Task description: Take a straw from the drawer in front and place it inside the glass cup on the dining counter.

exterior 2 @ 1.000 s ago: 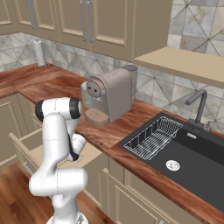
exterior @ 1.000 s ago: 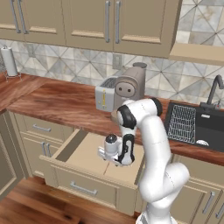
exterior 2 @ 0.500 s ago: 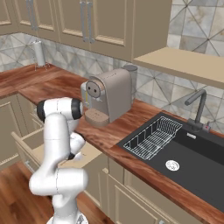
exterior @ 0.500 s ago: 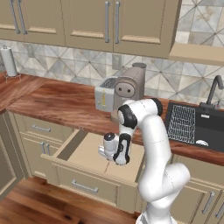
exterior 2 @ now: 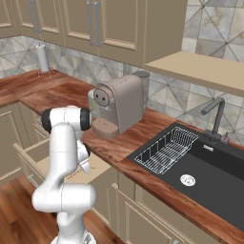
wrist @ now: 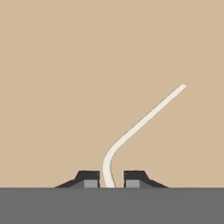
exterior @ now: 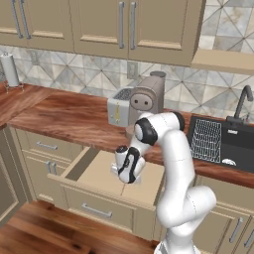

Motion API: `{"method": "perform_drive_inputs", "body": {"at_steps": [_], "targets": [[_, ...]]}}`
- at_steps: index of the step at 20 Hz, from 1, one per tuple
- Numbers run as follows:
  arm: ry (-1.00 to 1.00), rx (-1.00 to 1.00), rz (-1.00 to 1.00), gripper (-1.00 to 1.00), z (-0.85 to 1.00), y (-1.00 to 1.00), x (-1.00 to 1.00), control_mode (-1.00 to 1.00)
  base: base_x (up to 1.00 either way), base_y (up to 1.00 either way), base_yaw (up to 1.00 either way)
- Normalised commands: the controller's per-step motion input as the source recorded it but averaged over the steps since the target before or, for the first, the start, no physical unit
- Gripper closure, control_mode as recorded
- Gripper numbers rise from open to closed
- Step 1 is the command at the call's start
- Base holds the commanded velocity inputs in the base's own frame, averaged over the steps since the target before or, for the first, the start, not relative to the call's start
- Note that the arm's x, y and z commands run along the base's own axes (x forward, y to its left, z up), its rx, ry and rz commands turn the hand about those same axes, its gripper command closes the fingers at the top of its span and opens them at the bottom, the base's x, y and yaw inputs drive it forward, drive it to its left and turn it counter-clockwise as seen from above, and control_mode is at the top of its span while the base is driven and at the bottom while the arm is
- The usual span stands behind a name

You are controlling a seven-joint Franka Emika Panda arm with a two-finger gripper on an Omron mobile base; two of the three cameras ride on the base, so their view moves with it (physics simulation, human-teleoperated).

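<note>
The gripper (wrist: pixel 108 180) is now closing on the straw (wrist: pixel 139 125). A second ago the jaws were standing fully apart above the drawer floor; they have since been drawing together, and in the hand view the two dark fingertips (wrist: pixel 89 179) are now sitting just beside the straw on either side, with only a slim gap showing. Judged from this, the grip is being made or has just been made, but contact on both sides cannot be confirmed.

The straw is lying flat on the tan floor of the drawer (exterior: pixel 101 171). Its short section is passing between the fingertips, the bend is lying just beyond them, and the long section is running away diagonally toward the upper right of the hand view.

In the left base view the arm is reaching down into the open drawer, with the gripper (exterior: pixel 124 182) low over the drawer floor, toward its right side and nearer the front edge than the back. The drawer is standing pulled out below the wood-topped worktop (exterior: pixel 69 116), in front of the coffee machine (exterior: pixel 146 101).

Significance for the task: the pick-up step is nearing completion. The lift, the transfer to the dining counter and the insertion into the glass cup are all still to be done. Since the hold is being taken close to the bend, the long section is likely to swing when raised.
</note>
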Motion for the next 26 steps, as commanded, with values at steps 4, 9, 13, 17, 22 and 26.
{"method": "perform_drive_inputs", "body": {"at_steps": [4, 9, 13, 17, 22, 26], "targets": [[0.00, 0.00, 0.00, 1.00, -0.03, 0.00, -0.52, -1.00, 0.00, 0.00, 0.00], [-0.05, 0.00, -0.02, 1.00, 0.08, 0.00, -0.47, -1.00, 0.00, 0.00, 0.00], [-0.21, 0.00, -0.02, 1.00, 0.56, 0.00, -0.36, -1.00, 0.00, 0.00, 0.00], [-0.21, 0.00, -0.03, 1.00, 0.67, 0.00, -0.21, -1.00, 0.00, 0.00, 0.00], [-0.14, 0.00, -0.01, 1.00, 0.64, 0.00, -0.29, -1.00, 0.00, 0.00, 0.00], [-0.09, 0.00, -0.01, 1.00, 0.85, 0.00, -0.11, -1.00, 0.00, 0.00, 0.00]]}}
